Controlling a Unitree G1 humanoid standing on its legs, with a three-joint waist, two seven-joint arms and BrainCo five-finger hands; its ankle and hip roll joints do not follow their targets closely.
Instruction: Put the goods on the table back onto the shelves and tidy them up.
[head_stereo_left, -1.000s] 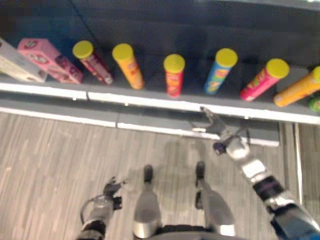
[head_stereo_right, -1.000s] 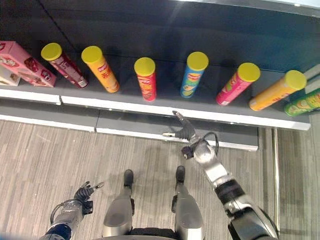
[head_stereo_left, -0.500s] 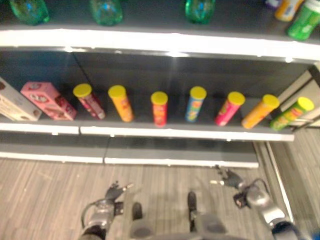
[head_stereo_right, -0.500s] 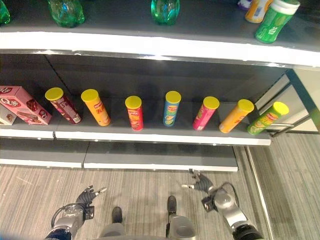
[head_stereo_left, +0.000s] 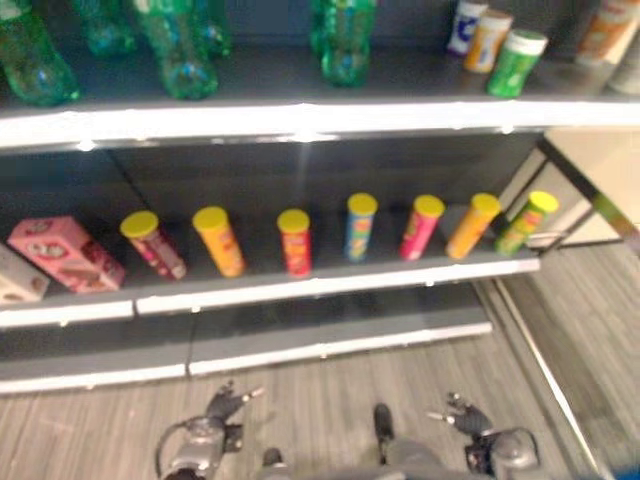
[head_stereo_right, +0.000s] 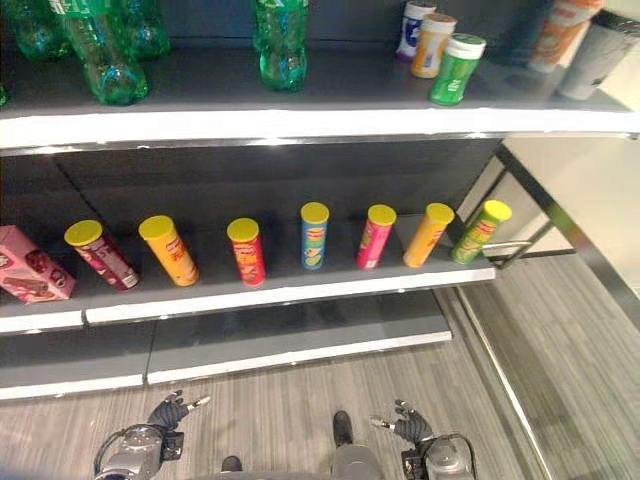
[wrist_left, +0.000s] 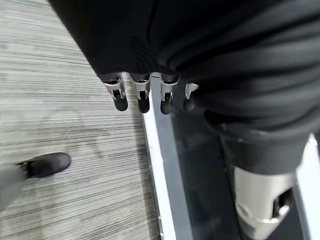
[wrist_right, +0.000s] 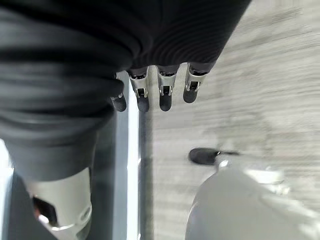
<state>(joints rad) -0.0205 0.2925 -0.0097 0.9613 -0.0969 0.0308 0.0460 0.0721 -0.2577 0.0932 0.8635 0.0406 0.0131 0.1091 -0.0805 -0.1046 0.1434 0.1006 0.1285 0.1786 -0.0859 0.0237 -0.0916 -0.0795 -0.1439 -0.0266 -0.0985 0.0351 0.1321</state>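
— Where are the goods?

— On the shelves, as far as I can see. A row of yellow-lidded crisp tubes (head_stereo_right: 246, 250) stands on the lower shelf (head_stereo_right: 280, 290), a pink box (head_stereo_right: 30, 268) at its left end. Green bottles (head_stereo_right: 282, 42) and some small canisters (head_stereo_right: 455, 68) are on the upper shelf (head_stereo_right: 300, 122). No table in sight.

— And the hands?

— Both low, over the wood-look floor (head_stereo_right: 290, 400), well apart from that shelf. The left hand (head_stereo_right: 168, 411) has relaxed, uncurled fingers and carries nothing; the right hand (head_stereo_right: 408, 427) is the same (its wrist view shows straight fingertips (wrist_right: 166, 102) hanging over the floor and the shelf's base rail).

— How would a tube handle?

— Light and stiff, I'd judge — a smooth cardboard wall that could slip, and tall enough to topple. Wrap it round the middle of the body, not the lid.

— Next step?

— Probably to find the table; nothing is within reach now.
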